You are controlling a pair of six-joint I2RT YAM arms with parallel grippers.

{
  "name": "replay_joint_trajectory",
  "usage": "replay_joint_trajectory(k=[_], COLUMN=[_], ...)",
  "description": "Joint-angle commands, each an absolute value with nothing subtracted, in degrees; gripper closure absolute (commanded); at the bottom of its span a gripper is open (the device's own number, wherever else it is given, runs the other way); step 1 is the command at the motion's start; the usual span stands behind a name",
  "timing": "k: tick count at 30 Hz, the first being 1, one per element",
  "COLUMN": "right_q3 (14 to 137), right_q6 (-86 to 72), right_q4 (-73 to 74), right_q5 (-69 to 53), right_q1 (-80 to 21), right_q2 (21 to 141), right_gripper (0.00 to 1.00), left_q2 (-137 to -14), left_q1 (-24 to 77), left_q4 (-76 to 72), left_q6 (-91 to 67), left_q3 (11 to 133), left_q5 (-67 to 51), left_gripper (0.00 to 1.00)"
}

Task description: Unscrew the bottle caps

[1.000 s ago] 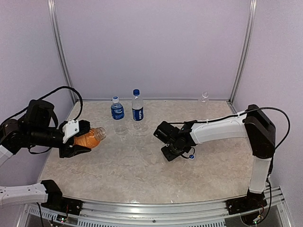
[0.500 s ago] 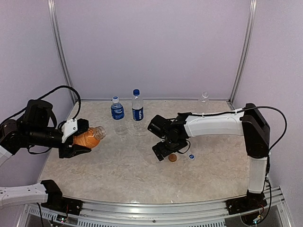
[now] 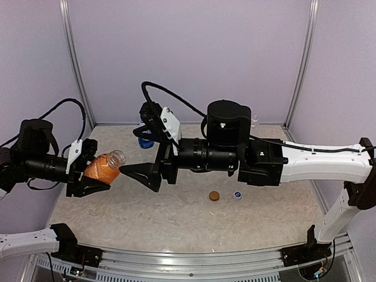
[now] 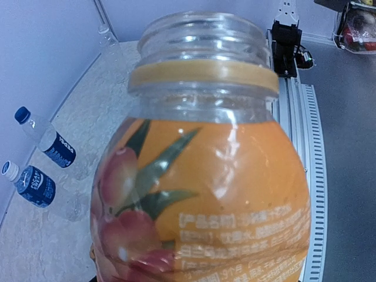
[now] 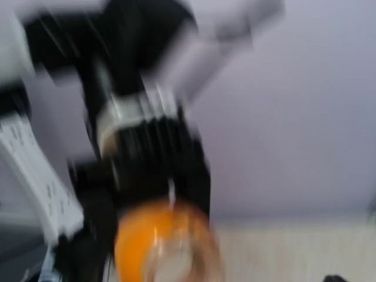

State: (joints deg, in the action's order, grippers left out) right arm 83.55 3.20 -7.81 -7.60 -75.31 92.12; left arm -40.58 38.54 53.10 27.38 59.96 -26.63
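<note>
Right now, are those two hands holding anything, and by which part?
The left hand grips the short plastic bottle with the orange label around its body; the right hand holds nothing.

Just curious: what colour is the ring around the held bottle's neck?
The ring is pale tan; the left wrist view shows it best.

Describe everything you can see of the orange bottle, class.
The orange bottle is short, round-bodied clear plastic wrapped in an orange label. Its label shows reddish fruit, green leaves and white print. It is uncapped: the threaded neck is open, with a tan ring under the threads. It is held over the left side of the table, tilted with its mouth toward the middle, and gripped round the body by the left fingers.
</note>
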Motion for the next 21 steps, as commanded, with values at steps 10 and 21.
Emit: replay_joint_trajectory(k=[10, 21], right_q3=[90.74, 91.29], right_q6=[6.71, 4.21], right_q4=[-20.3, -18.26], right_q5=[-21.71, -22.81], right_q1=[-74.33, -74.05], right_q2=[102.54, 103.97], right_gripper=[0.38, 1.0], left_q2=[-39.86, -40.25], left_q1=[38.54, 38.76], left_q4=[50.91, 50.76], left_q6=[26.01, 26.96], left_q3=[62.67, 63.06], left_q5=[-32.34, -32.1], left_gripper=[0.69, 0.68])
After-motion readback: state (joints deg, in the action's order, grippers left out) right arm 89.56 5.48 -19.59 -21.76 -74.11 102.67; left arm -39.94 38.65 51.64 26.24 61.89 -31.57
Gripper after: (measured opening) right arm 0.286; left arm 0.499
